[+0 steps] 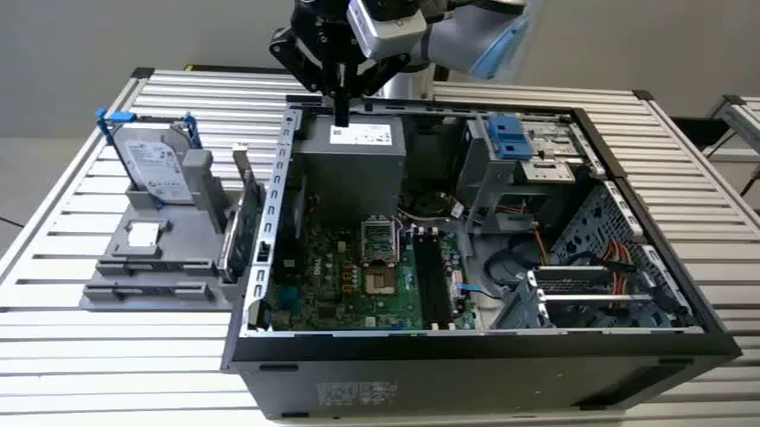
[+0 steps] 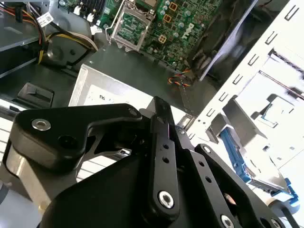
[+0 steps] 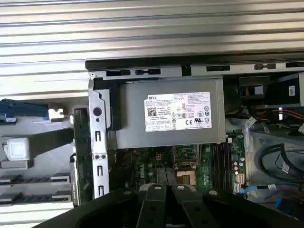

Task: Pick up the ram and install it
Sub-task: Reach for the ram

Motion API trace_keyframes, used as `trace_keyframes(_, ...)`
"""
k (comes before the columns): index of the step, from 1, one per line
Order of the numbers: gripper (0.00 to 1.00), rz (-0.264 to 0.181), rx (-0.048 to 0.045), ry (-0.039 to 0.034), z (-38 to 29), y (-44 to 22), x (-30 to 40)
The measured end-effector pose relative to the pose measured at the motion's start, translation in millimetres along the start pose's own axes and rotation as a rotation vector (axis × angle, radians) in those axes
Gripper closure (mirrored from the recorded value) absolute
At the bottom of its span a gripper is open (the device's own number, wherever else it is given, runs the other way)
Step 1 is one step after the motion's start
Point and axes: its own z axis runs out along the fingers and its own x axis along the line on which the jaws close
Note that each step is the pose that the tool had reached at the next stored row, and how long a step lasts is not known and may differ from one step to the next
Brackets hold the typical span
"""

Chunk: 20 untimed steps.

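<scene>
Pincer (image 1: 342, 117) of mine hangs high over the back edge of the big open computer box (image 1: 475, 351), tips pointing straight down. Its two fingers (image 2: 160, 137) are pressed close together, so it is narrow, and it holds nothing.

Right under it sits the grey power box (image 1: 354, 160) with a white sticker, tucked into the back corner of the computer box. Next to that, on the floor of the computer box, lies the green main board (image 1: 344, 276). On this board I see a square metal socket (image 1: 376, 238) and a row of long black slots (image 1: 430, 280). Toward the exterior view's right, the computer box also holds a metal cage with a blue clip (image 1: 508, 135) and bunches of coloured wires (image 1: 582, 258).

Outside the computer box, on the exterior view's left, a grey holder (image 1: 131, 289) rests on the striped metal table (image 1: 71, 356). The silver hard drive (image 1: 157, 165) in its blue frame stands up in the holder, and a small white square (image 1: 142, 234) lies in front of it.

The thin dark green board standing on its edge at the holder's side is, I think, an expansion card, not the ram. It is just beside the outer wall of the computer box and well apart from my pincer. From these angles I cannot be fully sure.
</scene>
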Motion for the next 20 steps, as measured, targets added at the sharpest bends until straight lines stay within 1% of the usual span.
trace_keyframes(13, 1.0, 0.0, -0.0002, 0.0, 1.4, -0.1, 0.3)
trace_keyframes(20, 1.0, 0.0, -0.0001, 0.0, 1.2, -0.5, 8.0)
